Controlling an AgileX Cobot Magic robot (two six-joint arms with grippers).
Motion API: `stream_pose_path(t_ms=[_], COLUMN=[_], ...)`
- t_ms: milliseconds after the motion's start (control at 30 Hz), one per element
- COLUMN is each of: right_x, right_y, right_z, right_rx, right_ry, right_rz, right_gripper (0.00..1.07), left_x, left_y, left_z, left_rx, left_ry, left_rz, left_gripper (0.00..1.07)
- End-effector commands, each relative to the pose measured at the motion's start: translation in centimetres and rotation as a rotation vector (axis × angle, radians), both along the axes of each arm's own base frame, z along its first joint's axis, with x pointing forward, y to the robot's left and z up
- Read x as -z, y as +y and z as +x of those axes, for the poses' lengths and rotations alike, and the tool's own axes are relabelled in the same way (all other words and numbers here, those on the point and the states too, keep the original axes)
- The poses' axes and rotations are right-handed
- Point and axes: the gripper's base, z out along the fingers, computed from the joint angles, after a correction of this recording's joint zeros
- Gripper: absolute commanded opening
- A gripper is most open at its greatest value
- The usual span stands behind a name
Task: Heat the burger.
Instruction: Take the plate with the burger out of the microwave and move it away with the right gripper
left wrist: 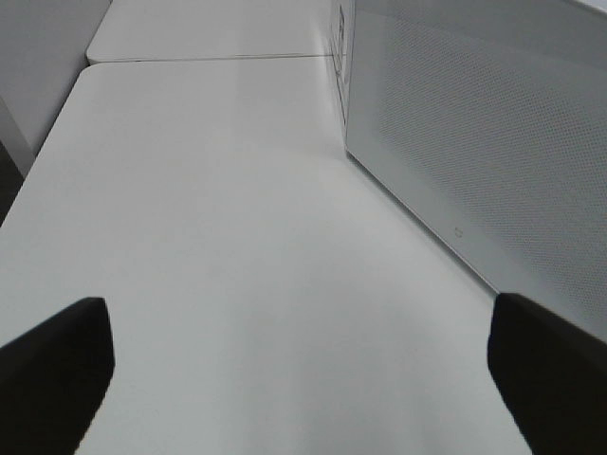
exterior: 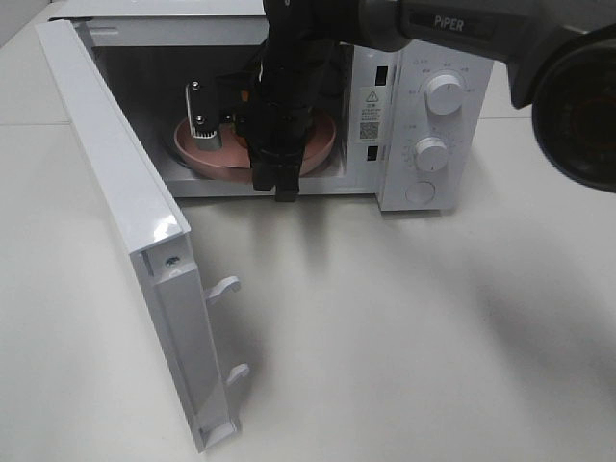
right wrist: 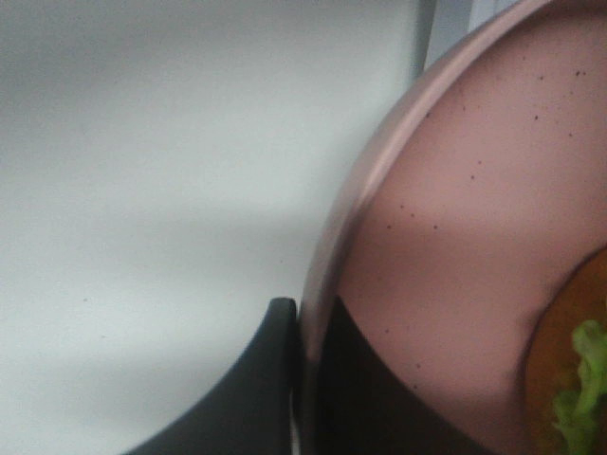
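Observation:
The burger (right wrist: 560, 379), an orange-tan bun with green filling, sits on the round pink plate (right wrist: 474, 237). My right gripper (right wrist: 305, 379) is shut on the plate's rim, one dark finger on each side. In the exterior high view the plate (exterior: 322, 144) lies inside the open white microwave (exterior: 423, 125), and my right arm reaches into the cavity and hides the burger. My left gripper (left wrist: 303, 379) is open and empty over the bare table beside the microwave door's outer face (left wrist: 474, 142).
The microwave door (exterior: 125, 212) stands swung out to the left, with its latch hooks (exterior: 223, 286) pointing toward the middle. Two knobs (exterior: 445, 93) and a round button are on the control panel at the right. A dark arm segment (exterior: 577, 106) looms at the upper right.

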Motion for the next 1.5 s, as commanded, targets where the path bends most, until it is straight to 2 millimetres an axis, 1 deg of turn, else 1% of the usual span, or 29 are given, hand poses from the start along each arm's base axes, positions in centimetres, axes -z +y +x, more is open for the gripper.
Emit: stream_pose_path(t_ms=[33, 100, 167, 267, 300, 433, 533, 600, 633, 733, 800, 867, 900, 933, 967, 1033, 1067, 1133, 1500], right_x=[-0.9, -0.9, -1.7, -2.0, -2.3, -2.1, -2.2, -2.8, -2.8, -2.9, -2.9, -3.0, -3.1, -3.1, -3.1, -3.2, -3.5, -3.6, -5.3], right_y=[-1.0, -1.2, -1.7, -1.9, -2.0, -2.8, -3.0, -3.5, -3.8, -4.1, -4.6, -4.8, -5.3, -5.3, -5.6, -5.8, -5.9, -5.9, -7.5], right_z=[-1.0, -1.3, -2.0, -2.1, -2.6, -3.5, -3.7, -4.3, -4.7, -5.1, -5.8, -6.1, -6.6, -6.6, -7.3, -7.4, -8.0, -8.2, -9.5], right_rx=[-0.015, -0.021, -0.034, -0.034, -0.022, -0.016, -0.018, -0.019, -0.021, -0.035, -0.065, -0.07, -0.079, -0.079, -0.101, -0.103, -0.115, -0.123, -0.16], right_ry=[-0.009, -0.007, -0.023, -0.031, -0.033, -0.013, -0.015, -0.035, -0.049, -0.068, -0.083, -0.089, -0.098, -0.098, -0.119, -0.13, -0.161, -0.174, -0.324], right_rz=[-0.006, -0.01, -0.007, -0.002, 0.013, -0.002, -0.006, 0.006, 0.015, 0.024, 0.023, 0.025, 0.021, 0.021, 0.007, 0.009, 0.018, 0.02, 0.044], right_gripper=[0.0, 0.0, 0.0, 0.0, 0.0, 0.0, 0.0, 0.0, 0.0, 0.0, 0.0, 0.0, 0.0, 0.0, 0.0, 0.0, 0.0, 0.0, 0.01], left_x=[0.0, 0.0, 0.0, 0.0, 0.0, 0.0, 0.0, 0.0, 0.0, 0.0, 0.0, 0.0, 0.0, 0.0, 0.0, 0.0, 0.0, 0.0, 0.0], left_y=[-0.1, -0.1, -0.1, -0.1, -0.1, -0.1, -0.1, -0.1, -0.1, -0.1, -0.1, -0.1, -0.1, -0.1, -0.1, -0.1, -0.1, -0.1, -0.1], left_z=[-0.2, -0.2, -0.2, -0.2, -0.2, -0.2, -0.2, -0.2, -0.2, -0.2, -0.2, -0.2, -0.2, -0.2, -0.2, -0.2, -0.2, -0.2, -0.2], left_rx=[0.0, 0.0, 0.0, 0.0, 0.0, 0.0, 0.0, 0.0, 0.0, 0.0, 0.0, 0.0, 0.0, 0.0, 0.0, 0.0, 0.0, 0.0, 0.0], left_ry=[-0.021, -0.021, -0.021, -0.021, -0.021, -0.021, -0.021, -0.021, -0.021, -0.021, -0.021, -0.021, -0.021, -0.021, -0.021, -0.021, -0.021, -0.021, -0.021], left_rz=[-0.008, -0.008, -0.008, -0.008, -0.008, -0.008, -0.008, -0.008, -0.008, -0.008, -0.008, -0.008, -0.008, -0.008, -0.008, -0.008, -0.008, -0.008, -0.008], left_gripper=[1.03, 1.03, 1.03, 1.03, 1.03, 1.03, 1.03, 1.03, 1.03, 1.03, 1.03, 1.03, 1.03, 1.03, 1.03, 1.03, 1.03, 1.03, 1.03])
